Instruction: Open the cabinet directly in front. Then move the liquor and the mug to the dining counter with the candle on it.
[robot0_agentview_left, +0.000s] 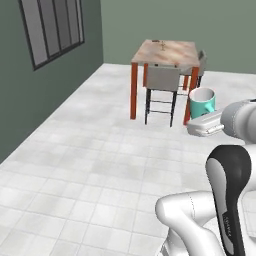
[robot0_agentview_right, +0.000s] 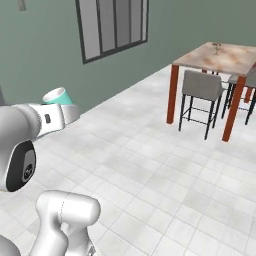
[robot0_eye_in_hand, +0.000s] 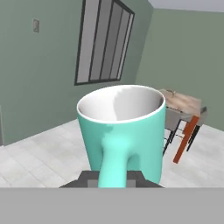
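Note:
My gripper (robot0_eye_in_hand: 111, 176) is shut on the handle of the teal mug (robot0_eye_in_hand: 122, 131), which has a white inside and stands upright above the fingers. The base views show the mug (robot0_agentview_left: 202, 101) (robot0_agentview_right: 59, 96) carried in the air over the tiled floor, above the white hand. Ahead stands the dining counter (robot0_agentview_left: 175, 52) (robot0_agentview_right: 235, 57) (robot0_eye_in_hand: 186, 103), with a marble-patterned top and reddish-brown legs. On its far part is the small candle (robot0_agentview_left: 162, 46) (robot0_agentview_right: 216, 47). The counter is still a good way off from the mug. The cabinet and the liquor are out of view.
Grey chairs (robot0_agentview_left: 161, 80) (robot0_agentview_right: 201, 85) stand at the counter's near side. A barred window (robot0_agentview_left: 52, 27) (robot0_agentview_right: 114, 25) is set in the green wall on the left. White tiled floor (robot0_agentview_left: 100, 165) lies between me and the counter.

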